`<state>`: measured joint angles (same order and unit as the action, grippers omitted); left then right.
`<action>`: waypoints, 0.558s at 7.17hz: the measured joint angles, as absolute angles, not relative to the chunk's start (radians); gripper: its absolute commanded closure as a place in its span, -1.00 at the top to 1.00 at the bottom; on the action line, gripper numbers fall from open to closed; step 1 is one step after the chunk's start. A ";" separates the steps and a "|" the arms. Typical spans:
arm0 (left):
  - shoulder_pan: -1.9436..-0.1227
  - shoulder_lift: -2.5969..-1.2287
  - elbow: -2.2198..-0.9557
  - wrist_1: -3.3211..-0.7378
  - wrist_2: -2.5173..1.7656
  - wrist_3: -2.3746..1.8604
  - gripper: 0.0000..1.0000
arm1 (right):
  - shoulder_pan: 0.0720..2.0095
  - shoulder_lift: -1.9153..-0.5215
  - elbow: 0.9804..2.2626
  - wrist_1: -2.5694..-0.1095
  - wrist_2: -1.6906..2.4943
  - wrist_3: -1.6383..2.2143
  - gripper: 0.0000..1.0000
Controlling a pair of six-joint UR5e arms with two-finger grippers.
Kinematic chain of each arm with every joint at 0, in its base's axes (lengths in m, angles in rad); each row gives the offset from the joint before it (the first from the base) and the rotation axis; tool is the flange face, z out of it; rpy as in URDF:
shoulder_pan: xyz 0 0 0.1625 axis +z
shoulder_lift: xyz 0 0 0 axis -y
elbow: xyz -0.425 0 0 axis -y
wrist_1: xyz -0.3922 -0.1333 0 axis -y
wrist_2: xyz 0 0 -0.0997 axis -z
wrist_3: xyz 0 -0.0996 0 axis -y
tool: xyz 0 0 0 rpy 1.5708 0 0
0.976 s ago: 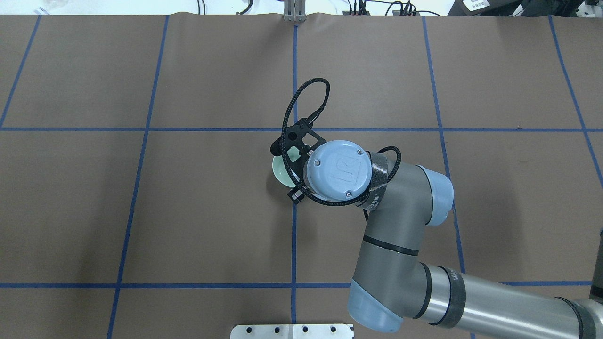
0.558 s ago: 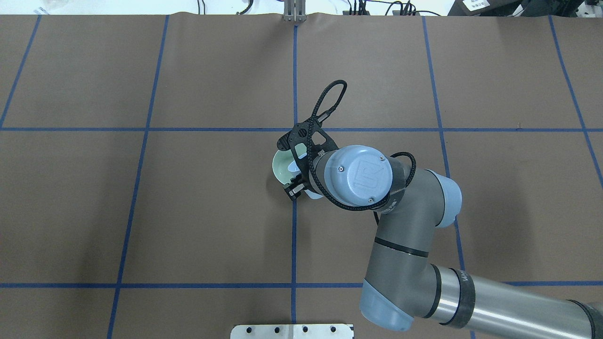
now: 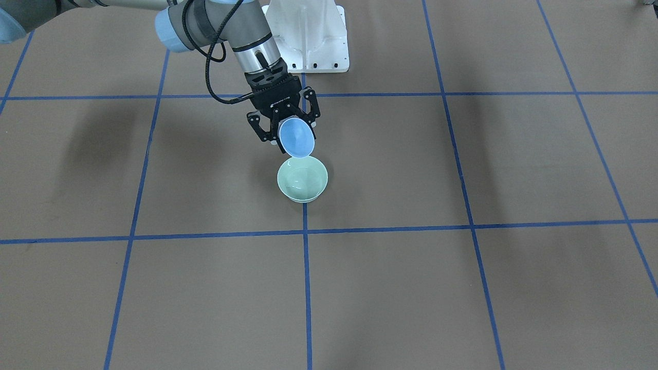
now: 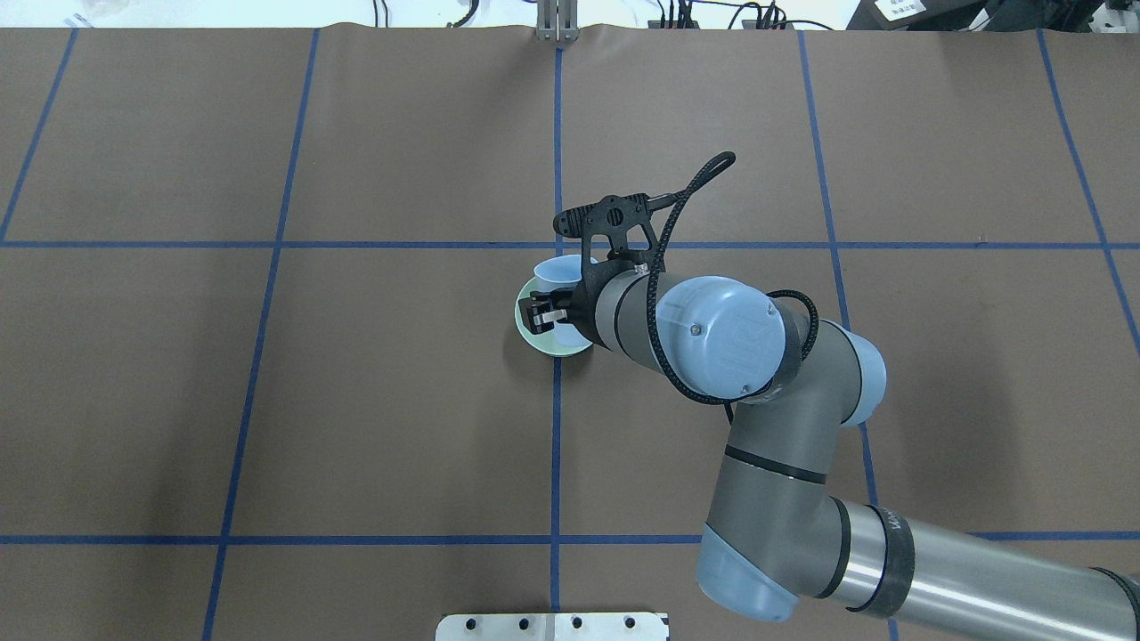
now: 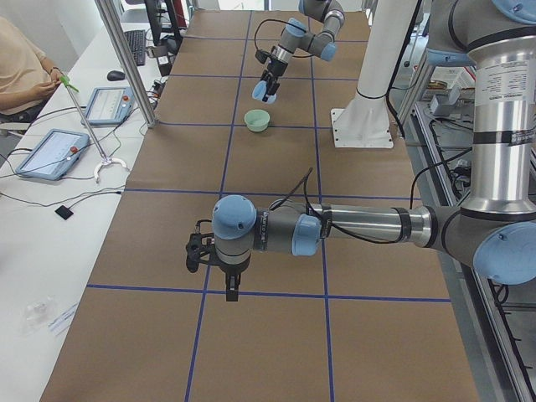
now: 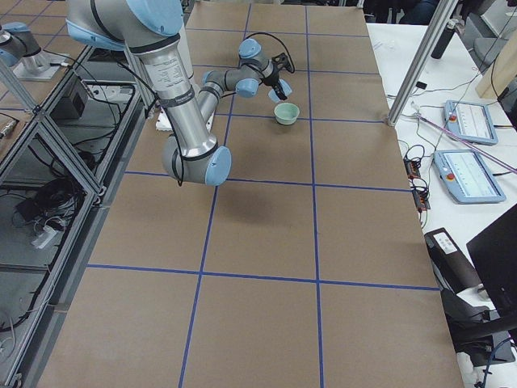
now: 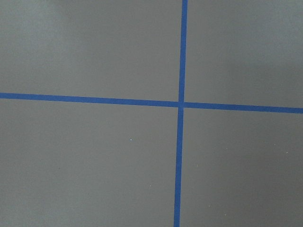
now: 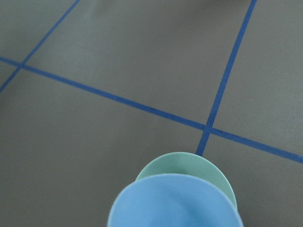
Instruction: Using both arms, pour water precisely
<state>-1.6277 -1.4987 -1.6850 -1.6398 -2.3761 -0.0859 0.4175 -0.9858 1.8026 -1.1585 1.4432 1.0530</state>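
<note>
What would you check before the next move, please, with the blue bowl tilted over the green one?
1. Right claw gripping the blue bowl: ok, the bowl is clamped between its fingers.
2. Blue bowl's lip above the green bowl: ok.
3. Green bowl upright on the table: ok.
4. Level of water in the green bowl: cannot tell, only faint glints.
5. Blue bowl emptied: cannot tell.
6. Left claw clear of both bowls: ok, far along the table.
</note>
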 measured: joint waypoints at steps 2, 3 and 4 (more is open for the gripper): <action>-1.628 -1.499 -1.685 -1.640 -2.376 -0.087 1.00 | 0.420 -1.018 1.809 -1.098 1.318 1.191 -1.00; -1.628 -1.499 -1.685 -1.640 -2.376 -0.086 1.00 | 0.422 -1.037 1.814 -1.093 1.263 1.267 -1.00; -1.628 -1.498 -1.683 -1.640 -2.376 -0.086 1.00 | 0.424 -1.066 1.818 -1.092 1.197 1.324 -1.00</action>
